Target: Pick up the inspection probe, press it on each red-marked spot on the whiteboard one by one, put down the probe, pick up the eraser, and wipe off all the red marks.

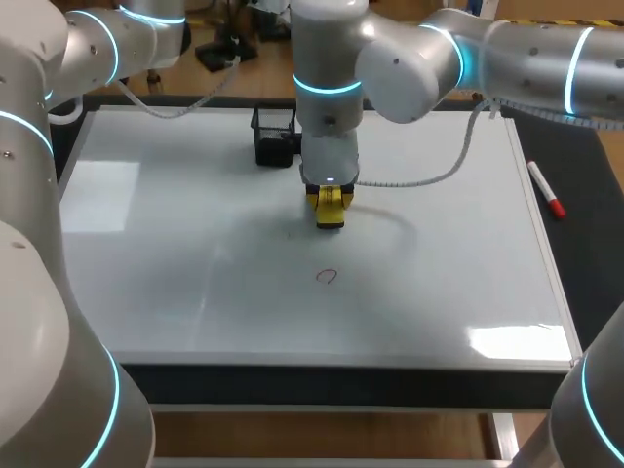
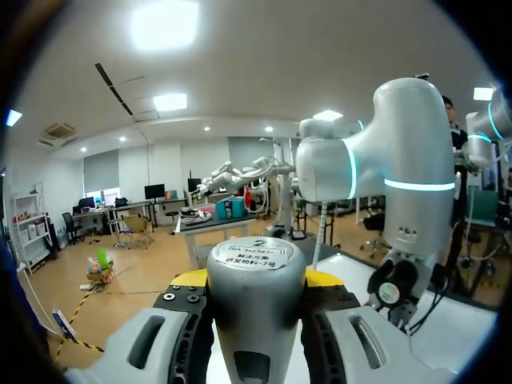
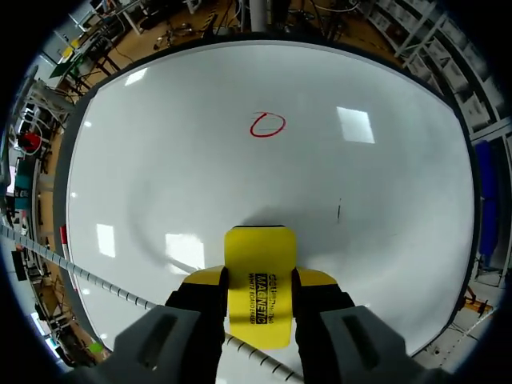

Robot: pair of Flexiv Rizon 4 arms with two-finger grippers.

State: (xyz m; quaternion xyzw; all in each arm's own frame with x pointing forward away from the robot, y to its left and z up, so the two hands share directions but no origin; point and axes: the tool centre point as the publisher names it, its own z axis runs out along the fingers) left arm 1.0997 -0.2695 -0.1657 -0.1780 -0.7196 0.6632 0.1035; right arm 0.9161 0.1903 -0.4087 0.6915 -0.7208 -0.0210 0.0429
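Table [image 1: 590,273]: dark top, showing at the right and along the front edge. Floor [image 1: 322,439]: wood-toned, seen below the table front. In the left wrist view the same floor [image 2: 104,300] carries a strip of yellow-and-black tape [image 2: 76,320]. Ceiling [image 2: 240,72]: white, with lit rectangular panels [image 2: 164,24] and small round downlights. Far wall [image 2: 164,164]: pale. Light: bright glare patches lie on the whiteboard [image 1: 195,292], at its left side and near its front right corner.
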